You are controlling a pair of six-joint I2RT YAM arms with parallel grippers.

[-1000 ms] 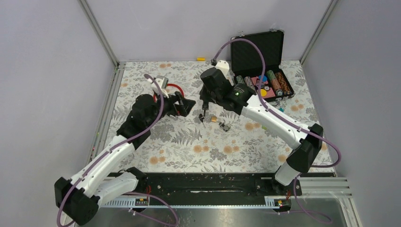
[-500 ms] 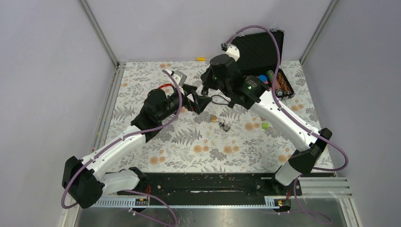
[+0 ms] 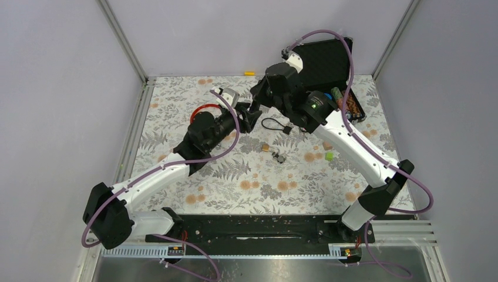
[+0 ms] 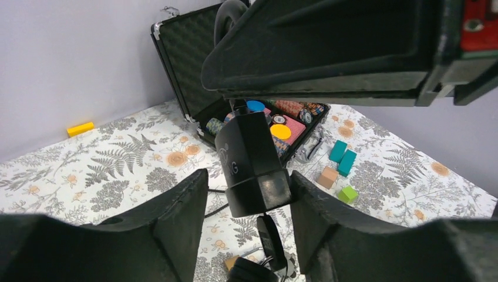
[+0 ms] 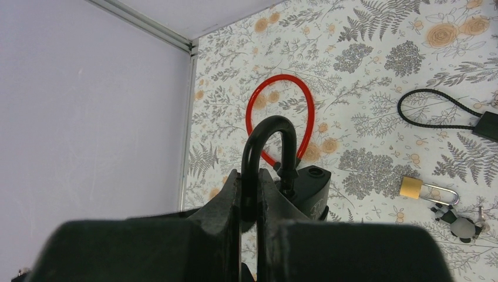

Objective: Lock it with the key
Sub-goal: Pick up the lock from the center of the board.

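Note:
A black padlock [image 4: 252,164] hangs in the air, its curved shackle [image 5: 267,147] pinched by my right gripper [image 5: 251,200], which is shut on it. A black key [image 4: 271,241] sticks out of the lock's underside. My left gripper [image 4: 249,179] straddles the lock body. Its right finger [image 4: 317,211] touches the body, and a gap remains at the left finger [image 4: 176,217]. From above, the two grippers meet at the padlock [image 3: 253,113], left of the table's middle near the back.
A red cable loop [image 3: 205,111] lies behind the left arm. A black cable lock [image 3: 276,125], a small brass padlock [image 3: 266,147] and loose keys [image 3: 279,157] lie mid-table. An open black case [image 3: 326,70] with chips stands back right, with coloured blocks [image 3: 329,155] nearby.
The right gripper lifted the padlock higher and back. The left arm swung right to meet it, and its jaws narrowed around the lock body.

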